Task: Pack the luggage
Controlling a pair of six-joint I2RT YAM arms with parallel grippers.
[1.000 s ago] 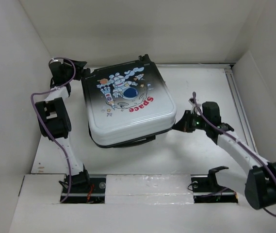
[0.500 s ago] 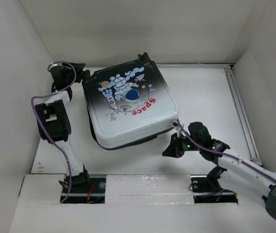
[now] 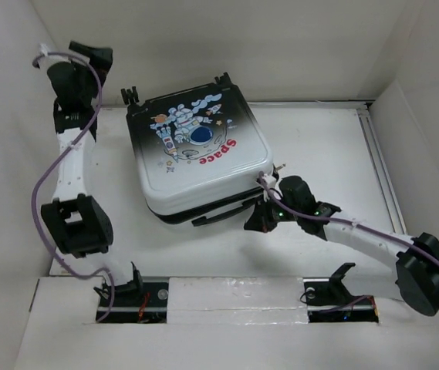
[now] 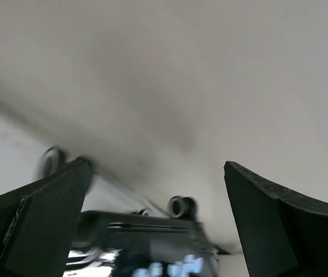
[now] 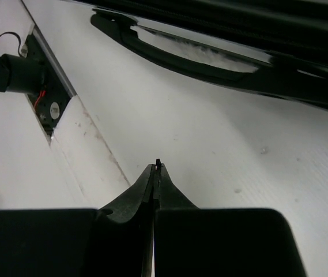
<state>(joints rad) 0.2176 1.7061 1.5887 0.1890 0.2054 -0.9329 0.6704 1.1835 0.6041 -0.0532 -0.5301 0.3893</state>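
While the luggage (image 3: pixel 200 158) lies flat on the table (image 3: pixel 335 139), print side up and lid down, you have these items to reckon with.

Luggage: shell halves together. A dark seam runs along its near edge, and you cannot tell whether it is zipped.

Handle (image 5: pixel 181 55): black, on the luggage's near side, lying free just ahead of the right claw.

Right claw (image 5: pixel 157 167): low at the luggage's near-right corner, fingers pressed together with nothing between them, close to the shell but apparently not touching it.

Left claw (image 4: pixel 157 166): raised high beyond the luggage's far-left corner, fingers spread wide, empty, looking level at the wall.

Step in hand, as judged: securing the closed lid. Keep the right claw low and level with the seam, and approach along the luggage's near edge rather than across it. Part the fingers only at the piece you mean to take. Bring the left claw down against the luggage's far-left side first, since an unbraced shell may slide.
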